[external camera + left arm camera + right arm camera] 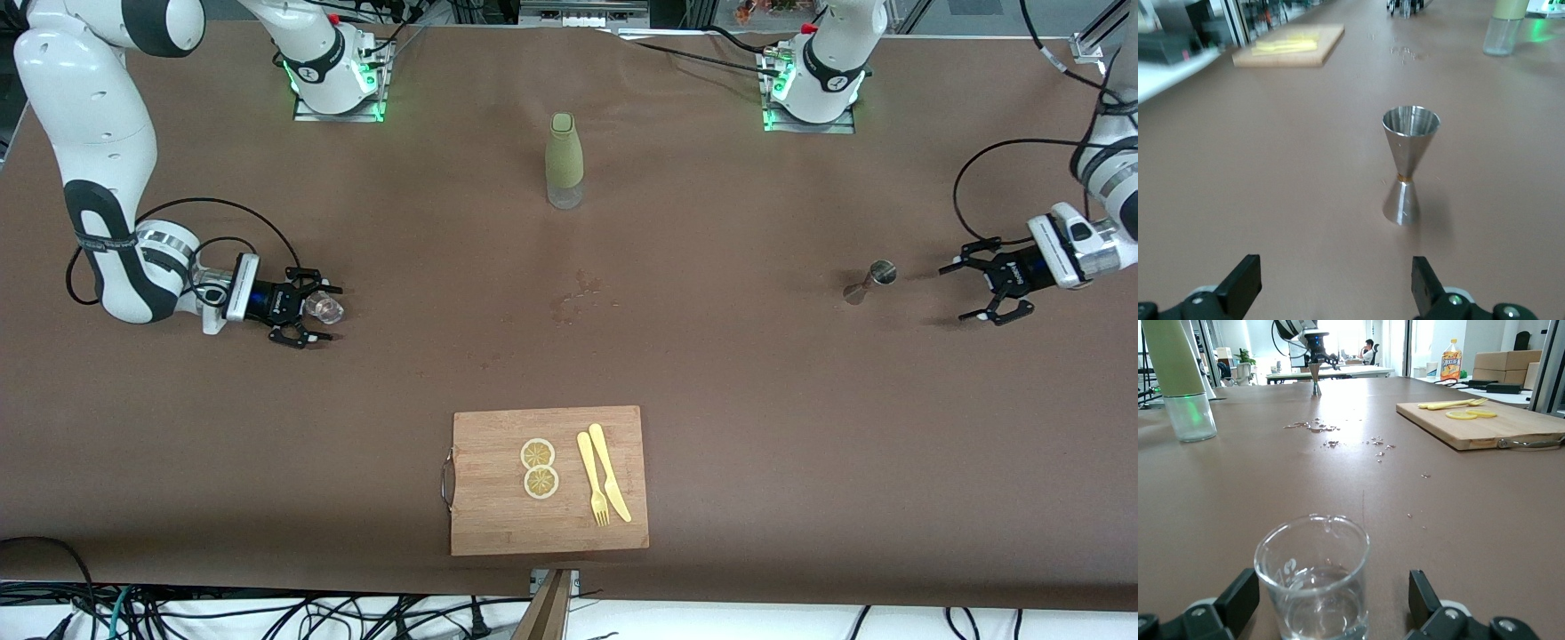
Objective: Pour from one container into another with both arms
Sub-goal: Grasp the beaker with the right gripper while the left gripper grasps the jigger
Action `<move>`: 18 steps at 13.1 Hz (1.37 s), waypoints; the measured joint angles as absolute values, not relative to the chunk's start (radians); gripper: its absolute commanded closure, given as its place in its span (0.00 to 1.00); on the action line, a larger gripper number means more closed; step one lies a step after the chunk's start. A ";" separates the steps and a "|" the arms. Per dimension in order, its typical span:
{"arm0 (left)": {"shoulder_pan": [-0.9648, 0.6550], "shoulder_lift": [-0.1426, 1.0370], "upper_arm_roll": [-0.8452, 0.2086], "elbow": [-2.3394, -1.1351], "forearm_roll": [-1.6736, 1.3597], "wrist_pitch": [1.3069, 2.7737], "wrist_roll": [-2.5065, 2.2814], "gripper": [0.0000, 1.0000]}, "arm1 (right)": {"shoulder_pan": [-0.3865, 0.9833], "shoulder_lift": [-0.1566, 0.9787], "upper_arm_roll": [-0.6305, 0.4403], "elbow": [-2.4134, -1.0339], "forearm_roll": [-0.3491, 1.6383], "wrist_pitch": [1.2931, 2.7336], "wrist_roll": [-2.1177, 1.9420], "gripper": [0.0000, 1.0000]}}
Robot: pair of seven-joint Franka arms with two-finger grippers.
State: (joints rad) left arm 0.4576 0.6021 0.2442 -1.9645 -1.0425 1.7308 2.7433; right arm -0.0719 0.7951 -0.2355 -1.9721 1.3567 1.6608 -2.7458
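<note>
Table (800, 444): lying under brown cloth.
Left gripper (973, 289): hovering low, fingers apart, just beside the metal jigger (871, 280).
Right gripper (311, 311): sitting low, fingers spread around the glass beaker (327, 309), not clamping it.
Bottle (564, 160): standing mid-table, between the bases.

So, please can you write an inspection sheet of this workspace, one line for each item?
Surface: brown table cover, droplets mid-table.
Job's things: glass beaker between the right gripper's fingers, holding some clear liquid; steel jigger upright, apart from the left gripper.
Clutter: bottle; cutting board with lemon slices, fork, knife.
Grippers: right gripper open around the beaker; left gripper open, beside the jigger.
Cables: black loops at both wrists.
Surroundings: cables below table edge.
</note>
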 measured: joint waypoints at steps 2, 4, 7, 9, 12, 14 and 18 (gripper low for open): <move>0.457 0.653 0.238 -1.961 -1.070 1.694 2.757 0.01 | -0.072 0.796 -0.234 -1.973 1.357 1.646 -2.746 0.03; 0.454 0.674 0.232 -1.957 -1.071 1.654 2.759 0.01 | -0.072 0.804 -0.234 -1.973 1.357 1.639 -2.746 0.18; 0.426 0.692 0.228 -1.957 -1.075 1.609 2.778 0.01 | -0.073 0.813 -0.234 -1.973 1.363 1.636 -2.748 0.67; 0.403 0.705 0.221 -1.955 -1.083 1.604 2.800 0.01 | -0.073 0.813 -0.234 -1.972 1.365 1.635 -2.748 0.80; 0.372 0.726 0.218 -1.950 -1.083 1.604 2.820 0.06 | -0.073 0.814 -0.234 -1.971 1.366 1.635 -2.748 1.00; 0.361 0.739 0.217 -1.948 -1.083 1.601 2.827 0.18 | -0.073 0.814 -0.234 -1.971 1.366 1.635 -2.748 1.00; 0.360 0.761 0.217 -1.945 -1.083 1.571 2.846 0.22 | -0.073 0.814 -0.233 -1.971 1.368 1.634 -2.745 1.00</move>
